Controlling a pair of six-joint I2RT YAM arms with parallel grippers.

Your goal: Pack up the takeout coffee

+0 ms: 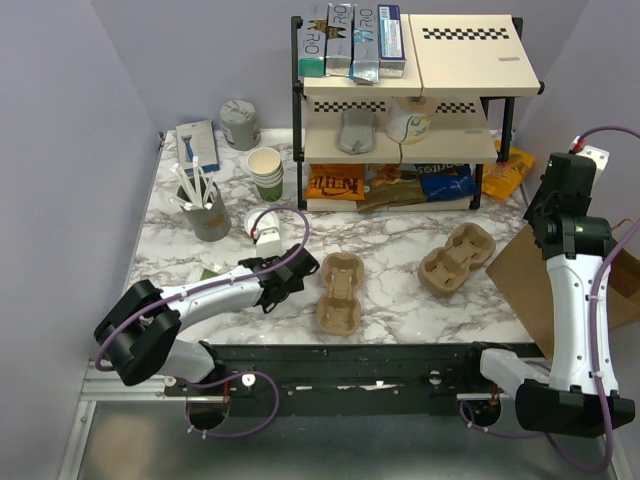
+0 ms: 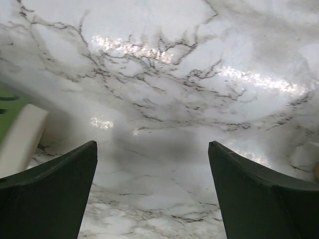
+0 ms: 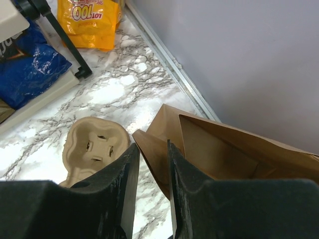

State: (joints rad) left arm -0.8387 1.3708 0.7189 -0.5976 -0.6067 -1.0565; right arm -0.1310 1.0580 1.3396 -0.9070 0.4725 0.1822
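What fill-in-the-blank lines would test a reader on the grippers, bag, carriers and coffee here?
1. The left gripper hangs ___ over the bare table.
2. The right gripper pinches the rim of a brown paper ___.
3. ___ brown cup carriers lie flat on the table.
4. The takeout coffee is capped with a white ___.
Missing words: open; bag; two; lid.
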